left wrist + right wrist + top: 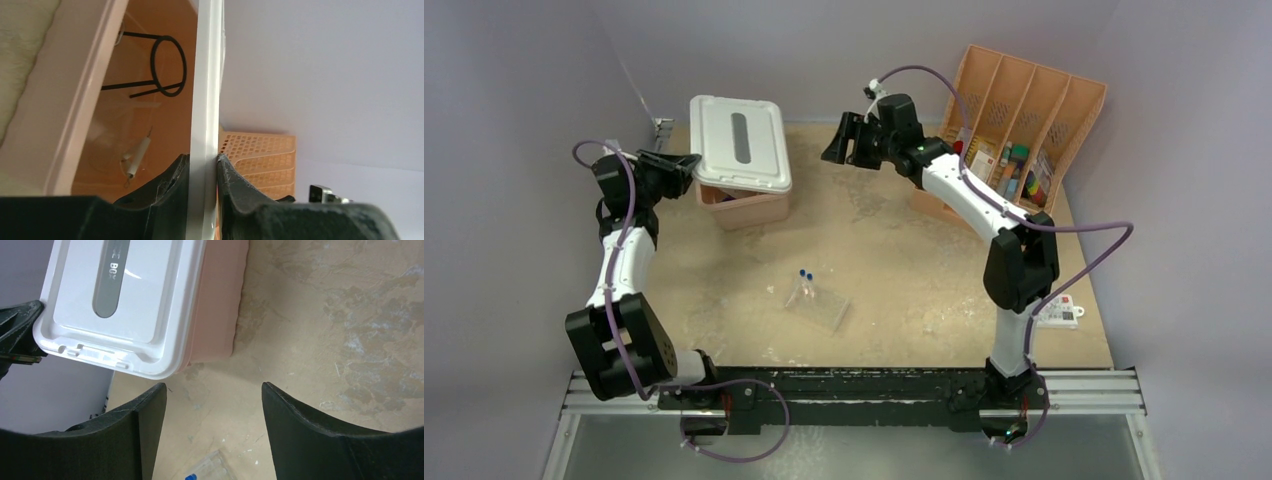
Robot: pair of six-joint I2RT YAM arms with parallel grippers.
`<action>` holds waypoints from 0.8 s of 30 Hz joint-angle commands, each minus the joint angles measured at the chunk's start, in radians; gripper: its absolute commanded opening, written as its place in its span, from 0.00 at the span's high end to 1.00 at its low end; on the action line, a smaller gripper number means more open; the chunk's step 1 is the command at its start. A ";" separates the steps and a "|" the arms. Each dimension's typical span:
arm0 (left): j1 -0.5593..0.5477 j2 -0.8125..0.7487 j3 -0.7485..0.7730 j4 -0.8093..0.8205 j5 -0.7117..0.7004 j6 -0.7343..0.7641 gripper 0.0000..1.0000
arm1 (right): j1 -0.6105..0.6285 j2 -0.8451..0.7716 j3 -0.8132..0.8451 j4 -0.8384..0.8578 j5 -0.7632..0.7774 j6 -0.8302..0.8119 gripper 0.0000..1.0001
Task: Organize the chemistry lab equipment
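L arm bent — left gripper (202, 161) nips rim of white flat plastic lid (739, 140) of pink plastic box (751, 210). R arm stretched out — right gripper (214, 390) wide, empty.

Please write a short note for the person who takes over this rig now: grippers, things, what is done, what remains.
Left gripper: shut on the edge of the white lid, holding it partly open over the pink box.
Right gripper: open, empty, over the table beside the box.
Done: black wire ring lies in the box.
Left: clear plastic tray with blue-capped tubes stands mid-table, not yet stowed.
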 commanded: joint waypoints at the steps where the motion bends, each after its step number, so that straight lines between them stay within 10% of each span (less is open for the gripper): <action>1: 0.004 -0.037 0.006 -0.119 -0.058 0.144 0.77 | 0.029 0.017 0.074 0.004 0.053 -0.077 0.29; 24: 0.005 -0.023 0.132 -0.453 -0.318 0.369 0.36 | 0.121 0.155 0.235 -0.051 0.009 -0.201 0.25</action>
